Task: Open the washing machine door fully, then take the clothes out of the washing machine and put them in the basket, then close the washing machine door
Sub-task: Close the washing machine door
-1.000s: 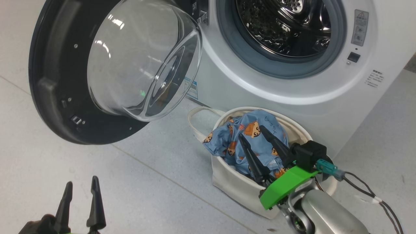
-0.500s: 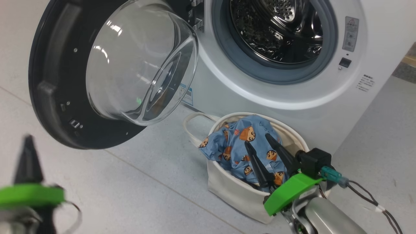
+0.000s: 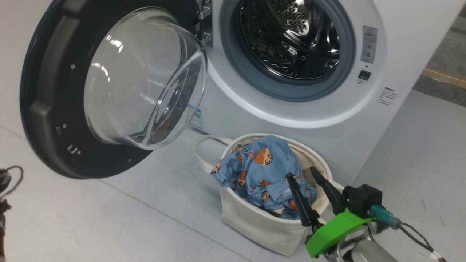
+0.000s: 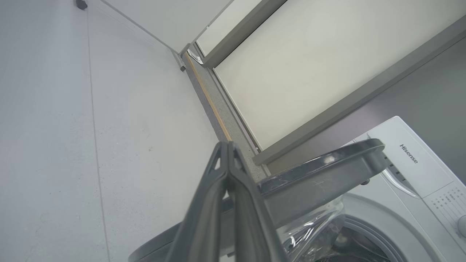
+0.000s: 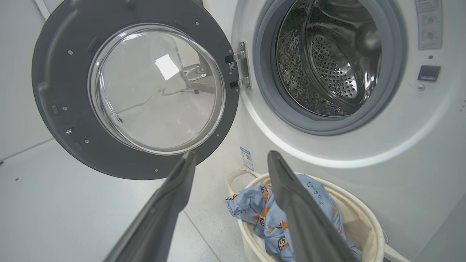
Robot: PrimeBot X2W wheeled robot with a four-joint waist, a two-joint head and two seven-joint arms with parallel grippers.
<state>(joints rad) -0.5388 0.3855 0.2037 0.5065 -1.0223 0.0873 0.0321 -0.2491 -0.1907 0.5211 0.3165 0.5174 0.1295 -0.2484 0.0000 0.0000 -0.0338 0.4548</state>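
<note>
Down on the floor against the washing machine, find the basket with the clothes heaped inside, one fold draping over its rim. Just above its near rim, note the right claw spread wide and gripping nothing. Off to the left, see the washing machine door standing wide open on its hinge, with the left claw pinched fully together, empty, close by the door's black edge, contact there impossible to judge.
</note>
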